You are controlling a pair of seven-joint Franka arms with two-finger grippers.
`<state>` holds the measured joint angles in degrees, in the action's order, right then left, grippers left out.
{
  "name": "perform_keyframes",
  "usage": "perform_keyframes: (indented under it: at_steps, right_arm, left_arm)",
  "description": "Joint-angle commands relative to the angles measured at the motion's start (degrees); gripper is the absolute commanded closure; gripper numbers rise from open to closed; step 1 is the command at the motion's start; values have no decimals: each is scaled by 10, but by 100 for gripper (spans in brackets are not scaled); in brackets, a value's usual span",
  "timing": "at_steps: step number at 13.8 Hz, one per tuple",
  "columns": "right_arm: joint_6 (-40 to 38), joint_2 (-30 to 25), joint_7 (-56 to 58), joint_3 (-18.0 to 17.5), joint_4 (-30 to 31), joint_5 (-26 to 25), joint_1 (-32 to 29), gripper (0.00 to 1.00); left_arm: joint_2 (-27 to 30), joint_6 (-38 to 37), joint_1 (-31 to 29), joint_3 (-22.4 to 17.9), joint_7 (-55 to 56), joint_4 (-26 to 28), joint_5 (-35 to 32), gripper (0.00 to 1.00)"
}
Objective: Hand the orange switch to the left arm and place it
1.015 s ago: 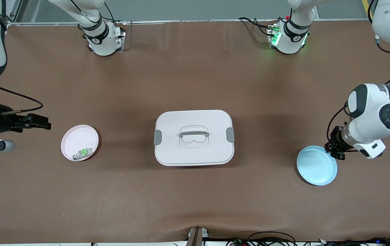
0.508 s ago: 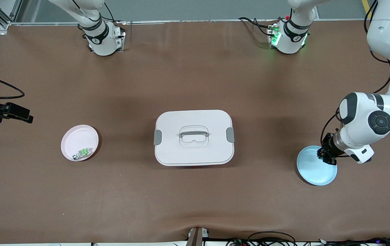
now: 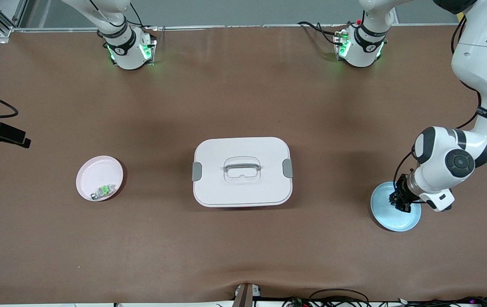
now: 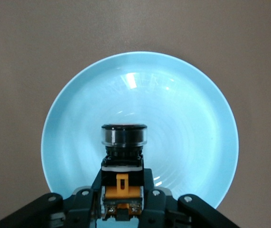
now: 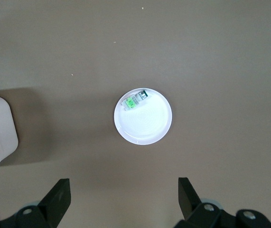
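Lowering over the blue plate [image 3: 395,213], left gripper [image 3: 399,201] clenching the switch [image 4: 123,156] for release, right gripper [image 5: 121,202] retreating, spread empty.

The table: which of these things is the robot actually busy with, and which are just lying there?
In use:
- orange switch, gripped by the left gripper over the blue plate
- right gripper, open, waiting high above

Lying about:
- white box
- pink plate
- green-and-silver component on it
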<state>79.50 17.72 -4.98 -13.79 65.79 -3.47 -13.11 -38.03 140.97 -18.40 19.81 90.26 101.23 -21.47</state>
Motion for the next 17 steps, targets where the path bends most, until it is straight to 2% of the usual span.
perform_keyframes:
  at_steps: [1,5,6,7,9,11,12,13,15,17]
  right_arm:
    - [1,-19,4,-12,26,6,-23,0]
    - [2,-34,6,-10,26,0,-7,0]
    - [1,-38,3,-5,27,-4,13,0]
    - [1,-40,-1,16,28,-4,29,0]
    - [3,-44,-1,75,40,5,67,0]
    - [3,-44,1,131,39,24,112,0]
    - [3,-44,-2,153,37,24,131,0]
    - [3,-44,-5,157,35,19,137,0]
    - [0,-49,-5,157,33,25,135,0]
    - [0,-65,-2,161,39,63,120,0]
  left_arm:
    - [-12,1,6,1,32,-15,-33,81]
    - [-26,8,6,1,59,-18,-56,80]
    - [-27,9,6,1,60,-18,-56,80]
    - [-28,13,6,1,60,-18,-56,78]
    - [-29,14,6,1,59,-18,-56,63]
    - [-29,14,6,1,59,-18,-57,34]
    - [-28,14,6,1,59,-18,-57,13]
    - [-28,14,6,1,58,-19,-57,0]
    - [-27,14,6,1,58,-24,-57,0]
    - [-27,13,11,1,57,-25,-57,0]
